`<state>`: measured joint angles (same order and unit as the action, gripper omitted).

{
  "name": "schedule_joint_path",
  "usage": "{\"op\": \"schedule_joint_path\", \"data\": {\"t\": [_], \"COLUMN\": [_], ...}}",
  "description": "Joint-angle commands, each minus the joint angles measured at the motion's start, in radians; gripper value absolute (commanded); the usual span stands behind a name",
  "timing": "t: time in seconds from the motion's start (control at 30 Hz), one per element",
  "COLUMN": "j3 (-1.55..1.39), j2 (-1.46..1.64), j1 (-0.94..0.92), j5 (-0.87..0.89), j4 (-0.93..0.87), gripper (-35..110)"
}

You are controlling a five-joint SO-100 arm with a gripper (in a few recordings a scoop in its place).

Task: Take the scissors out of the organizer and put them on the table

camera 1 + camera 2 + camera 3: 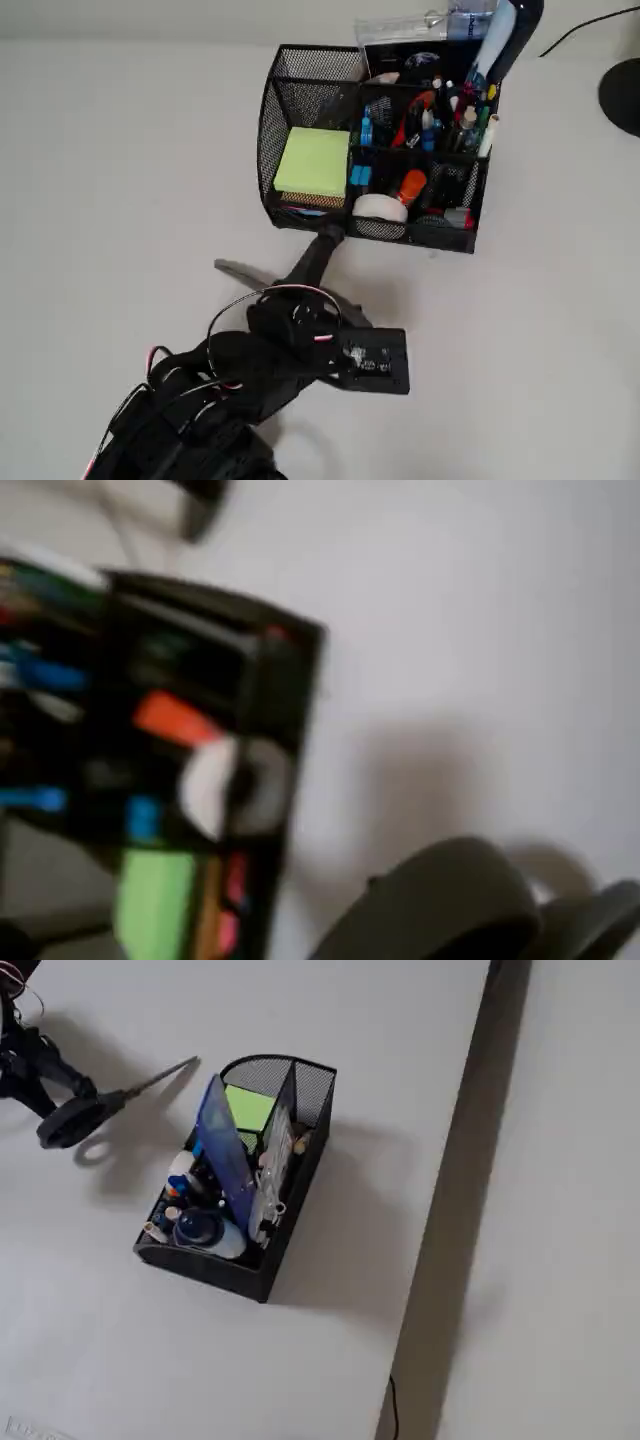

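The scissors (95,1112) were already out of the organizer (300,1175), held by their handles in the gripper (52,1108) just above the counter (400,1050), left of the organizer in the fixed view. Setting them down and letting go remained.

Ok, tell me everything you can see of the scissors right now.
The scissors are out of the organizer, to its left in the fixed view. Dark plastic loop handles, grey metal blades closed together to a point aimed at the organizer. The gripper meets them at the handles; whether it clamps them I cannot tell. A shadow beneath suggests they hang slightly above the table. In the overhead view the blade tip shows beside the arm.
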<state>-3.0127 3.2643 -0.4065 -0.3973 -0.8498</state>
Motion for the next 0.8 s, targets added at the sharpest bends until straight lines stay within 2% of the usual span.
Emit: {"op": "schedule_joint_path", "data": {"t": [0.0, 0.27, 0.6, 0.77], "j3": [0.155, 0.307, 0.486, 0.494], "j2": [-0.009, -0.170, -0.690, -0.672], "j1": [0.028, 0.054, 0.015, 0.023], "j5": [-0.008, 0.127, 0.150, 0.150], "j4": [-0.143, -0.426, -0.413, -0.414], "gripper": [43, 44, 46, 46]}}
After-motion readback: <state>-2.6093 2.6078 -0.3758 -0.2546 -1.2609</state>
